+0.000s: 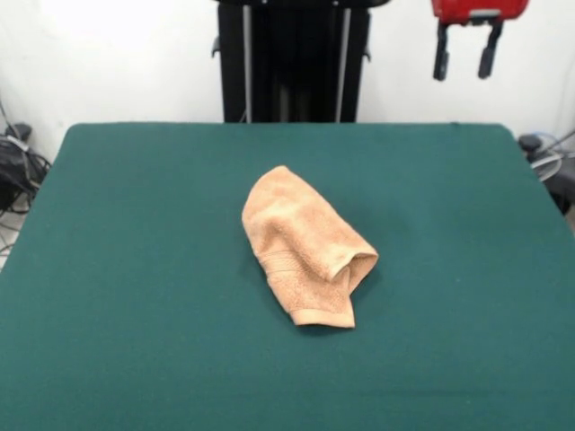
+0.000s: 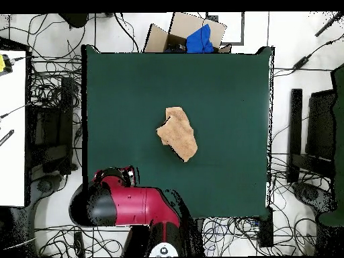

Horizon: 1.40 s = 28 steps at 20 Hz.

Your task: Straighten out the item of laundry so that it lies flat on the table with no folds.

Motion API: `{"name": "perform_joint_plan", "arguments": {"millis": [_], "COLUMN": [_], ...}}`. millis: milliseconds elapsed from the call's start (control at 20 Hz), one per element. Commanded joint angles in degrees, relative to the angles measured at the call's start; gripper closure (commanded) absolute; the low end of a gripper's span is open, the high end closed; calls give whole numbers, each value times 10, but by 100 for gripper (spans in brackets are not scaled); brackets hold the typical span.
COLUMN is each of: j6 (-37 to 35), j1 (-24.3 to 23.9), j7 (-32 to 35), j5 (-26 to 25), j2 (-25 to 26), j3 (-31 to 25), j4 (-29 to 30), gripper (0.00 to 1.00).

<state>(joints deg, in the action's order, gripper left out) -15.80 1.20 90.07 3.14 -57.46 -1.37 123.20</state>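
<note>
Green felt table (image 1: 108, 269) | towel (image 1: 305, 247) bunched mid-table | hand (image 1: 465, 52) released, raised

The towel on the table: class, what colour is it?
Peach-orange; the towel shows best in the front view, against the dark green table.

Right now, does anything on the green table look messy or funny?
Yes. The peach towel near the middle of the table is bunched into a folded lump instead of lying flat, with one end curled over like a little pocket. The gripper hangs open, well above the table's far edge, touching nothing.
</note>
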Motion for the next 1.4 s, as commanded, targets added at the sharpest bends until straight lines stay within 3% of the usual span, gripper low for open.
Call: {"name": "perform_joint_plan", "arguments": {"millis": [50, 500, 550, 1400], "j6": [-51, -31, -27, -68], "j1": [7, -6, -11, -5], "j7": [125, 121, 118, 104], "j5": [29, 37, 39, 32], "j2": [-3, -9, -10, -7], "j3": [-1, -12, -18, -5], "j4": [1, 8, 11, -4], "gripper": [0, 0, 100, 100]}}
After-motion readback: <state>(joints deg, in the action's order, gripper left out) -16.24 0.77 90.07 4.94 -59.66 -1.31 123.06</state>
